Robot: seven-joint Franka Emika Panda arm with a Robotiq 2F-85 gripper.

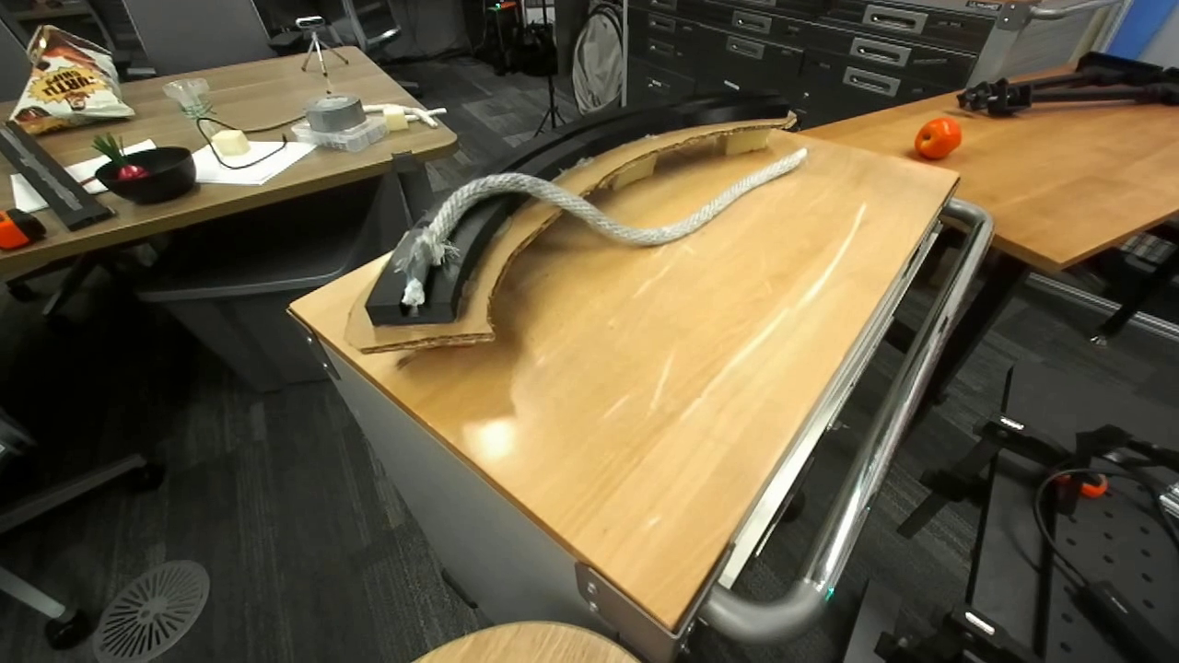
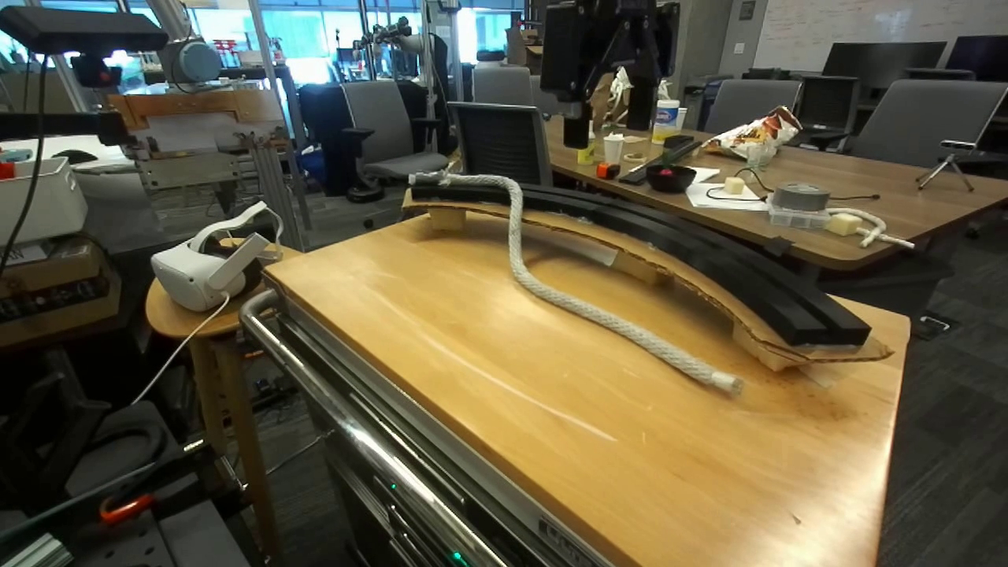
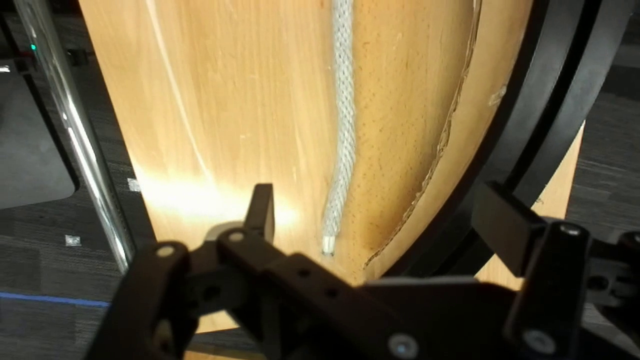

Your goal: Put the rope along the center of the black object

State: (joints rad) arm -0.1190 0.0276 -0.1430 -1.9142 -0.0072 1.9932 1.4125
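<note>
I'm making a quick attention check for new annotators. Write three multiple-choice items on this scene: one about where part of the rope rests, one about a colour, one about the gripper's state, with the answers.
1. Where does the frayed end of the rope lie?
A) in the bowl
B) on the black track
C) on the floor

2. What colour is the headset?
A) white
B) red
C) green

3. How does the gripper stand?
A) shut on the rope
B) shut on nothing
C) open

Right letters:
1: B, since an exterior view shows that end resting on the track.
2: A, since its shell looks white in an exterior view.
3: C, since in the wrist view its fingers stand wide apart, gripping nothing.
</note>
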